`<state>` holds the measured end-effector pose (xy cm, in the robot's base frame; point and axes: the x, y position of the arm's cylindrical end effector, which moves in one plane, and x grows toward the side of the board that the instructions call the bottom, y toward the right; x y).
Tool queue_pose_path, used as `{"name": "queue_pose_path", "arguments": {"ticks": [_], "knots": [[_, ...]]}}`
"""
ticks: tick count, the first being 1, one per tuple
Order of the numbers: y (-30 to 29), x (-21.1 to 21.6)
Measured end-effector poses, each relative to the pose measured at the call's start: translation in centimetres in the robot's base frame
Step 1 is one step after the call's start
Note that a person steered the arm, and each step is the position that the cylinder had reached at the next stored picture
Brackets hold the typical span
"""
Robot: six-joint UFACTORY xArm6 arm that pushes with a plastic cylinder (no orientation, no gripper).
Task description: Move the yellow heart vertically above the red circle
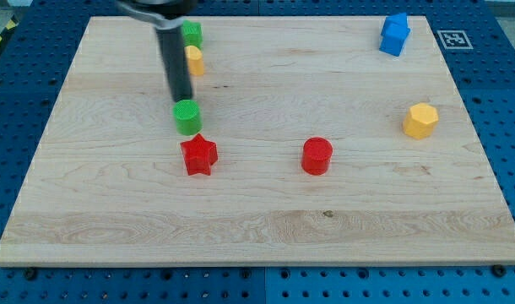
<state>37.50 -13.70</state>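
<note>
The yellow heart (194, 61) lies near the view's top left, partly hidden behind my rod. The red circle (317, 156) sits near the board's middle, well to the right of and below the heart. My tip (182, 98) is just below the yellow heart and directly above a green circle (187, 116), close to touching it.
A red star (198, 155) lies right below the green circle. Another green block (192, 35) sits above the yellow heart. A blue block (394, 35) is at the top right and a yellow hexagon (420, 121) at the right. The wooden board (257, 228) rests on a blue pegboard.
</note>
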Motion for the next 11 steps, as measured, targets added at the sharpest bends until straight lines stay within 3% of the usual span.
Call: {"name": "queue_pose_path", "arguments": {"ticks": [1,2,6,11], "knots": [[-1.7,-5.3],[-2.0,-8.0],[1.8,-6.3],[19.1,-0.5]]}}
